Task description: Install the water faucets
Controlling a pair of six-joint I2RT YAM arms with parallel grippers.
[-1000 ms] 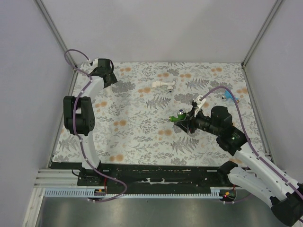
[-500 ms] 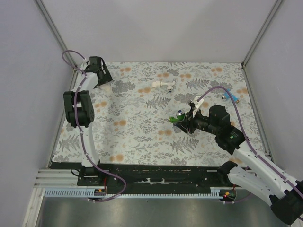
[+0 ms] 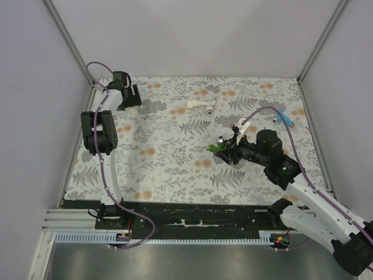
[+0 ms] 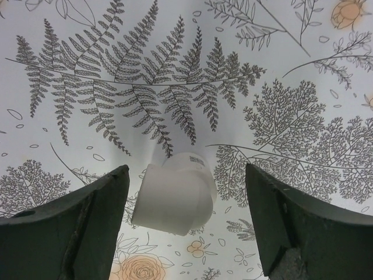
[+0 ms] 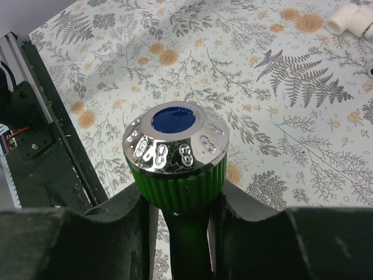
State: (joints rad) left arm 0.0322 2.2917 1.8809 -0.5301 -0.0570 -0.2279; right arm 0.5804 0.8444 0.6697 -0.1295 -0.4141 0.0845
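Observation:
My right gripper [image 3: 226, 149] is shut on the bright green faucet [image 3: 220, 145] and holds it near the mat's middle right. In the right wrist view the faucet's ribbed green handle with a chrome cap and blue centre [image 5: 175, 153] stands up between the two fingers [image 5: 111, 233]. A blue faucet [image 3: 284, 119] lies at the far right. My left gripper [image 3: 129, 98] is open at the far left corner. In the left wrist view its jaws stand wide apart on either side of a short white elbow fitting [image 4: 175, 195] lying on the mat.
A white pipe fitting assembly [image 3: 201, 105] lies at the far middle of the floral mat [image 3: 169, 163]; it also shows in the right wrist view [image 5: 349, 17]. Metal frame posts and grey walls enclose the mat. The black base rail [image 3: 186, 213] runs along the near edge.
My left gripper has swung at the far left corner and now sits over the white elbow. My right gripper with the green faucet has barely moved.

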